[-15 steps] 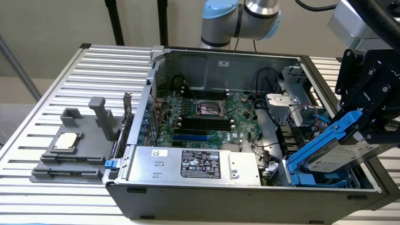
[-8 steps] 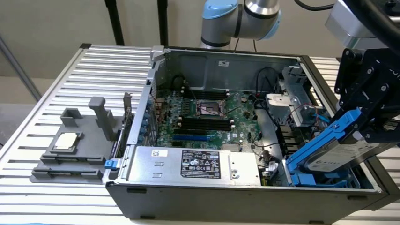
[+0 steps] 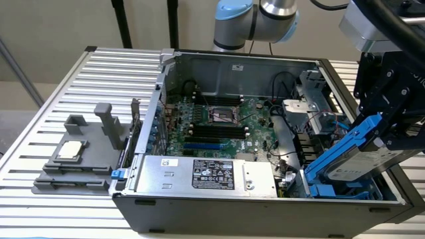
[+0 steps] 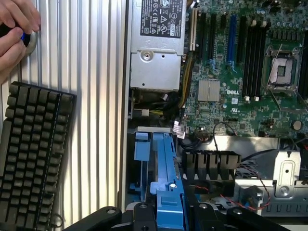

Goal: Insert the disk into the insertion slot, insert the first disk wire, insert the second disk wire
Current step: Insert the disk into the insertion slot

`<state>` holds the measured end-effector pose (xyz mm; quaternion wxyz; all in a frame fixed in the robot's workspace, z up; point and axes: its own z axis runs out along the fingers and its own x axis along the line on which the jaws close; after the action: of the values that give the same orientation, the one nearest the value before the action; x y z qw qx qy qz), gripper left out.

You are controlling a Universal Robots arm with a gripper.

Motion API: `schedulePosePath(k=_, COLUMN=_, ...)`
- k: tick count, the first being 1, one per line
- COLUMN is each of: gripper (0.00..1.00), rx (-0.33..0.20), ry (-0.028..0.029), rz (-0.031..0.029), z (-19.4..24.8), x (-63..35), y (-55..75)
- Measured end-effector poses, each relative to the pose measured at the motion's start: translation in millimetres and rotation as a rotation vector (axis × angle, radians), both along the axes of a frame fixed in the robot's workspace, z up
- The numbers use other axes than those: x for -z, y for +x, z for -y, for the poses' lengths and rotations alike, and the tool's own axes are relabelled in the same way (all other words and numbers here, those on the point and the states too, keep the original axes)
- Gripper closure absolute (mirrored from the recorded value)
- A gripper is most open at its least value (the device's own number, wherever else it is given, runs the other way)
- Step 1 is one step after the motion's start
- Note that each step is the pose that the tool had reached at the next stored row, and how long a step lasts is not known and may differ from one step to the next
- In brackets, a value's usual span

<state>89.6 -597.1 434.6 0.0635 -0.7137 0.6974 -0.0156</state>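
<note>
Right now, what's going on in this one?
The robot arm's gripper is clamped on the disk, a silver drive in a bright blue frame. The disk is held tilted, with its lower end at the mouth of the insertion slot inside the open computer case, at the exterior view's right. The disk is not yet seated flat in the slot. In the wrist view, a person's hand is over the slatted table near a black keyboard.
</note>
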Motion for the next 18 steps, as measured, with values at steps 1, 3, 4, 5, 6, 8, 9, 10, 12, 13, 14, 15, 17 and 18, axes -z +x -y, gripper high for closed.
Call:
schedulePosePath(k=1, gripper=0.67, rx=-0.001, ry=-0.0002, rz=0.0039, z=-0.1, x=-0.2, y=-0.6)
schedulePosePath(k=3, gripper=0.67, rx=-0.003, ry=-0.0005, rz=0.0115, z=-0.4, x=-0.7, y=-2.0)
schedulePosePath(k=4, gripper=0.67, rx=-0.004, ry=-0.0006, rz=0.0151, z=-0.6, x=-0.9, y=-2.7)
schedulePosePath(k=5, gripper=0.67, rx=-0.005, ry=-0.0008, rz=0.0185, z=-0.7, x=-1.1, y=-3.6)
schedulePosePath(k=6, gripper=0.67, rx=-0.006, ry=-0.0011, rz=0.0214, z=-0.8, x=-1.3, y=-4.4)
schedulePosePath(k=8, gripper=0.67, rx=-0.007, ry=-0.0020, rz=0.0262, z=-1.2, x=-1.6, y=-6.2)
schedulePosePath(k=9, gripper=0.67, rx=-0.008, ry=-0.0026, rz=0.0282, z=-1.3, x=-1.7, y=-7.2)
schedulePosePath(k=10, gripper=0.67, rx=-0.009, ry=-0.0036, rz=0.0301, z=-1.6, x=-1.9, y=-8.1)
schedulePosePath(k=12, gripper=0.67, rx=-0.011, ry=-0.0055, rz=0.0333, z=-2.1, x=-2.0, y=-10.0)
schedulePosePath(k=13, gripper=0.67, rx=-0.012, ry=-0.0070, rz=0.0351, z=-2.4, x=-2.3, y=-11.0)
schedulePosePath(k=14, gripper=0.67, rx=-0.013, ry=-0.0082, rz=0.0369, z=-2.7, x=-2.4, y=-11.8)
schedulePosePath(k=15, gripper=0.67, rx=-0.013, ry=-0.0095, rz=0.0392, z=-3.0, x=-2.6, y=-12.7)
schedulePosePath(k=17, gripper=0.67, rx=-0.015, ry=-0.0123, rz=0.0451, z=-3.5, x=-3.0, y=-14.3)
schedulePosePath(k=18, gripper=0.67, rx=-0.016, ry=-0.0137, rz=0.0489, z=-3.7, x=-3.2, y=-15.1)
